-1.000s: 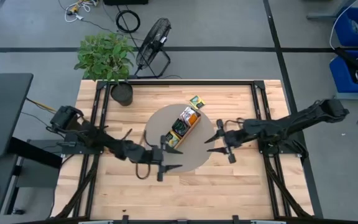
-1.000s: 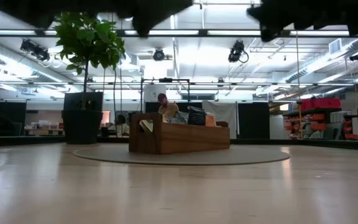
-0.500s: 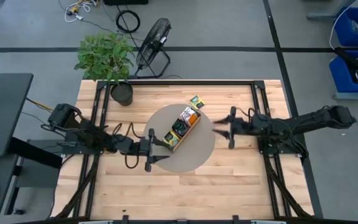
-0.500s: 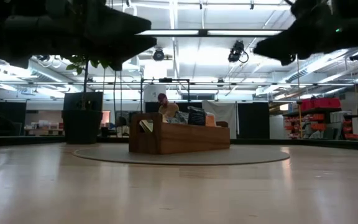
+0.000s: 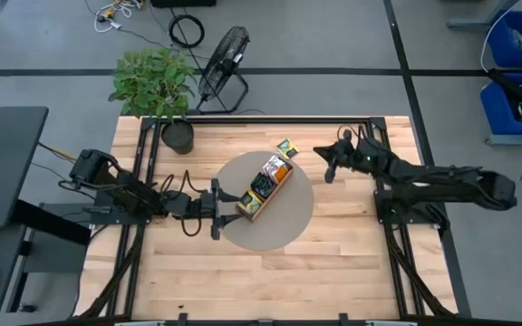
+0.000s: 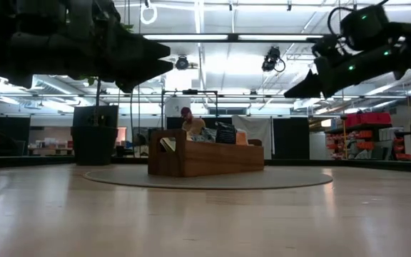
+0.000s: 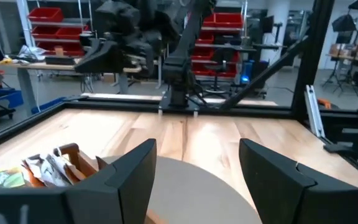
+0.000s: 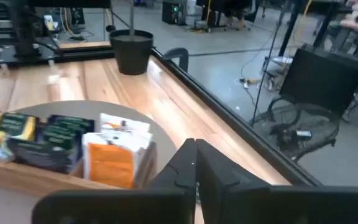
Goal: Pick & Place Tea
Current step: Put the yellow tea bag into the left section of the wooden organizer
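Note:
The brown wooden tray stands on a round grey mat and holds several tea packets, orange-and-white, green and dark, standing upright. One green packet lies flat on the table at the mat's far edge. My left gripper hovers open at the mat's left side, its fingers level and pointing past the tray's near end. My right gripper is shut on nothing, above the table right of the mat's far side; its wrist view looks at the tray's orange packet.
A black pot with a green plant stands at the table's far left corner. A black frame rail runs along the far edge and down both sides. Bare wood lies toward the near edge.
My right gripper has gone toward the table's far edge, off the mat's right side, and has shut. My left gripper has gone toward the far edge and a little left, staying open, and now sits beside the tray's near end. The tray and packets have kept still.

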